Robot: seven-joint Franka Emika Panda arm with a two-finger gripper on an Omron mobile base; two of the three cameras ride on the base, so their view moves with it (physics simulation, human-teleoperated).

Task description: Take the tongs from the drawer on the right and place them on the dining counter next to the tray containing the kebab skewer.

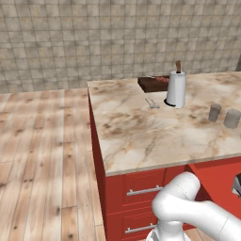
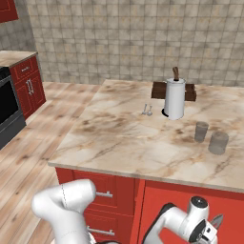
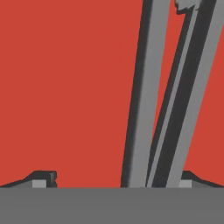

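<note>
Slim grey metal tongs (image 3: 151,109) btwn open hand (image 3: 116,178), flat red bkgd.

Paper towel roll (image 2: 174,99) upright; small utensil (image 2: 147,110) just left; two grey cups (image 2: 211,137) right; oven (image 2: 8,114) far left.

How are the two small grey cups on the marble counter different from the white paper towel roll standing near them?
The two grey cups are short, while the paper towel roll is much taller. The cups look grey and see-through; the roll is solid white with a brown post at its top. The cups stand nearer the front edge of the dining counter; the roll stands farther back, just before the tray. All stand upright on the same marble top.
</note>
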